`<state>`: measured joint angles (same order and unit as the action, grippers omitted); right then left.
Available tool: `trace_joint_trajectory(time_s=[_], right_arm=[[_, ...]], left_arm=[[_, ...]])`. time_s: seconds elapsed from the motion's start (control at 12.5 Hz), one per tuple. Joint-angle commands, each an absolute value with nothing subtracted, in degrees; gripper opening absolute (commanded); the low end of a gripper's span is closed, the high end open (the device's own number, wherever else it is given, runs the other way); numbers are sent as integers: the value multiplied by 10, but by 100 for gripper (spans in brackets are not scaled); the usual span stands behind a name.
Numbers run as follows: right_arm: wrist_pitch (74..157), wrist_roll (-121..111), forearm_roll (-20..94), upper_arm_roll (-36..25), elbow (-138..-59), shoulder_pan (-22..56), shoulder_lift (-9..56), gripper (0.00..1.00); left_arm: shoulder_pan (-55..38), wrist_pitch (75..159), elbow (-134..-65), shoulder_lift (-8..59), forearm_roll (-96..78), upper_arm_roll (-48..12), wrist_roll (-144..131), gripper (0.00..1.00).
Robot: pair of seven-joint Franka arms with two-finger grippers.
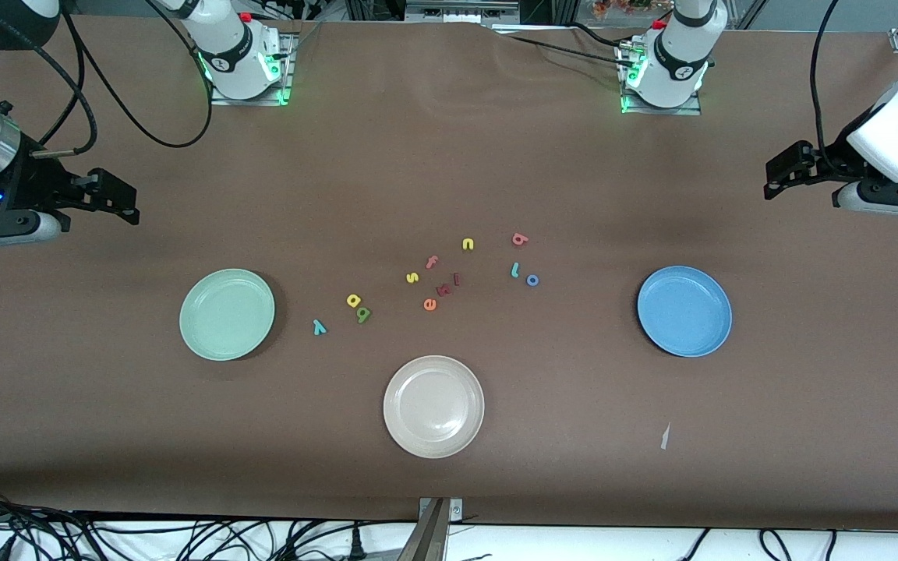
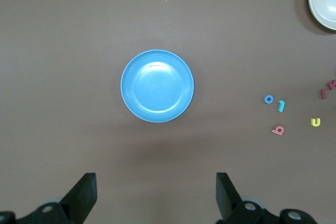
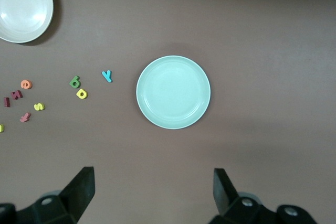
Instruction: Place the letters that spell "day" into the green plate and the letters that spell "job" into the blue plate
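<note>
Front view shows us both arms waiting. Our right gripper [image 3: 149,187], fingers apart, hangs over the worktop [image 1: 449,156] near the green plate [image 3: 173,92]; the yellow, olive and teal "y" letters [image 3: 107,76] lie just beside that plate. Our left gripper [image 2: 156,192], also spread, hangs near the blue plate [image 2: 157,85]; the ring "o" [image 2: 269,99], teal hook and pink "b" lie farther off.

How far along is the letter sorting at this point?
Nothing is done yet: the round mint-green plate and round sky-blue plate hold no letters. Nothing is in hand; the left end effector and right end effector hang open over the table's ends. The foam letters for "day" and "job" lie on the brown table.
</note>
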<state>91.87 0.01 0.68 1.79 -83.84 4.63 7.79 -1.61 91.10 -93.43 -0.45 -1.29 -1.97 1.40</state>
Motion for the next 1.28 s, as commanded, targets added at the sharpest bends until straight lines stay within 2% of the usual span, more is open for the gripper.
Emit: trace_joint_trajectory(time_s=[0.0,1.2], right_arm=[[910,9,5,18,-833,46,76,100],[907,11,13,18,-838,47,84,100]], left_arm=[[-11,898,-918,1,-18,-22,25,100],[-11,897,-918,1,-18,-23,25,100]])
